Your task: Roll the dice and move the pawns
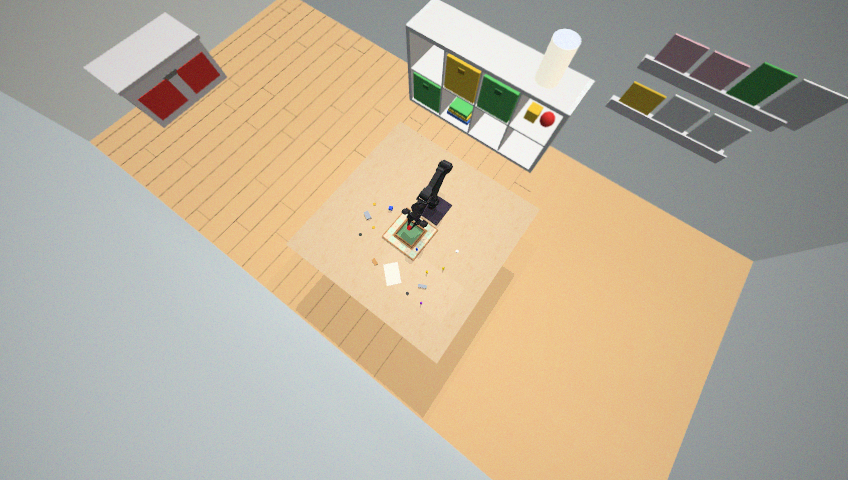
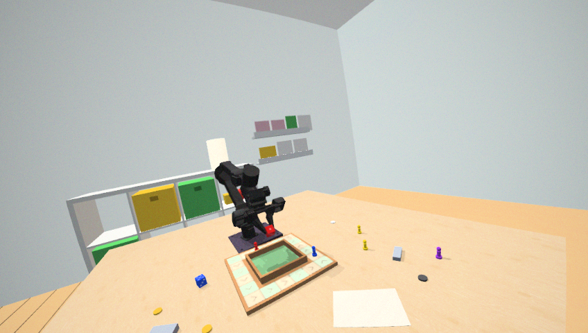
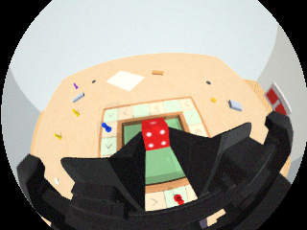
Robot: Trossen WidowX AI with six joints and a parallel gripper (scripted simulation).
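My gripper (image 2: 269, 229) (image 3: 153, 133) is shut on the red die (image 2: 270, 231) (image 3: 155, 134) and holds it above the board, over the green tray (image 2: 256, 275) (image 3: 165, 165); four pips show on the face toward the wrist camera. The blue die (image 1: 390, 208) (image 2: 200, 281) lies on the table to one side of the board. The red pawn (image 2: 255, 245) (image 3: 178, 198) stands on the arm's side of the board's track. The blue pawn (image 2: 314, 251) (image 3: 106, 127) stands on another side of the track. Arrows mark the track squares.
Two yellow pawns (image 2: 358, 229) (image 2: 365, 245), a purple pawn (image 2: 439, 253), a grey block (image 2: 397, 253), a black disc (image 2: 422, 277) and a white sheet (image 2: 369, 307) lie around the board. Yellow discs (image 2: 157, 311) (image 2: 206, 329) and another grey block (image 3: 235, 105) lie beyond the blue die.
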